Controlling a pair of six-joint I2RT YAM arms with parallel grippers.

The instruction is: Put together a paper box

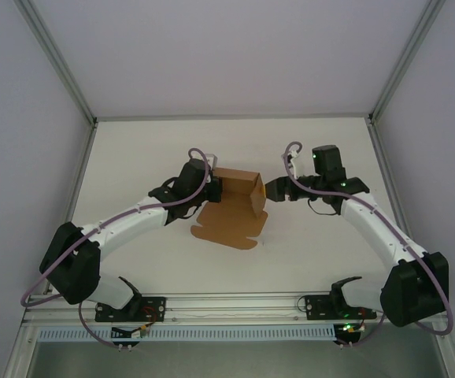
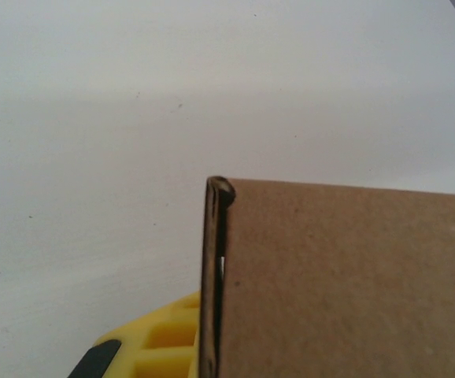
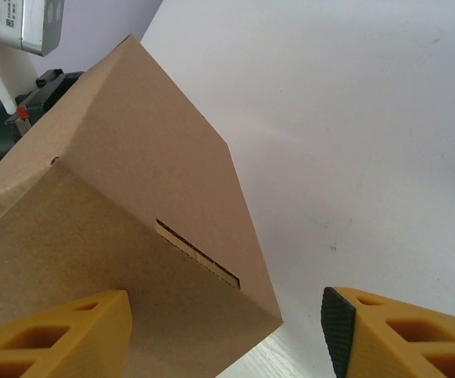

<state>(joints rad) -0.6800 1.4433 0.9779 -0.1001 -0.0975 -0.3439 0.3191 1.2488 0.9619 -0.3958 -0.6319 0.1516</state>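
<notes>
Tabletop [image 1: 322, 236]: box [image 1: 235, 193] btwn both jaws

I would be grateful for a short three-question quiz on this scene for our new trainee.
1. Which gripper is shut on the box? A. left B. right C. neither
2. True or false: the right gripper has its jaws open beside the box.
3. Fill in: from the right wrist, the box panel shows one narrow cut, a ___.

Key
1. A: the left gripper clamps the box's edge.
2. True.
3. slot
</notes>
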